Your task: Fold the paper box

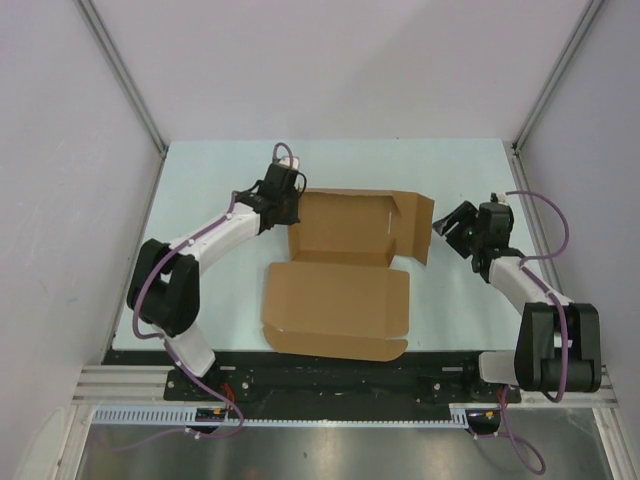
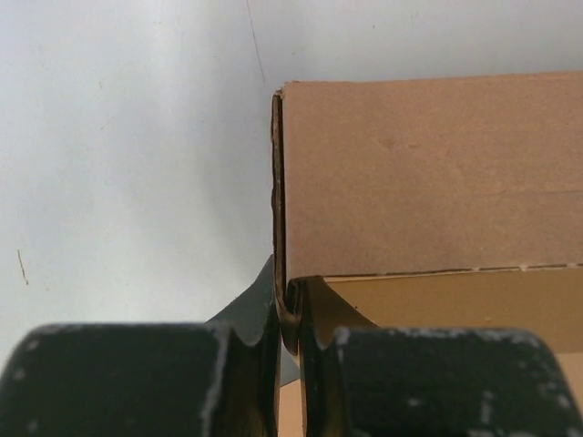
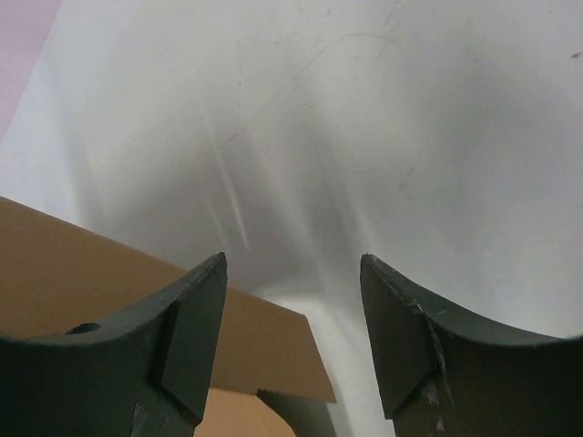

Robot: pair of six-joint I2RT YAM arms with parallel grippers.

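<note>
The paper box (image 1: pixel 340 290) is plain brown cardboard, partly folded, in the middle of the table. Its wide lid panel lies flat toward the arms, and its tray part stands behind with a raised right flap (image 1: pixel 415 225). My left gripper (image 1: pixel 291 210) is at the tray's far left corner. In the left wrist view this gripper (image 2: pixel 290 319) is shut on the thin upright edge of the box wall (image 2: pixel 428 173). My right gripper (image 1: pixel 450 230) hangs just right of the raised flap. Its jaws (image 3: pixel 293 264) are open and empty, with the cardboard flap (image 3: pixel 264 355) low on the left.
The pale table (image 1: pixel 200 180) is bounded by white walls at the back and both sides. The two arm bases sit on a black rail (image 1: pixel 340 380) at the near edge.
</note>
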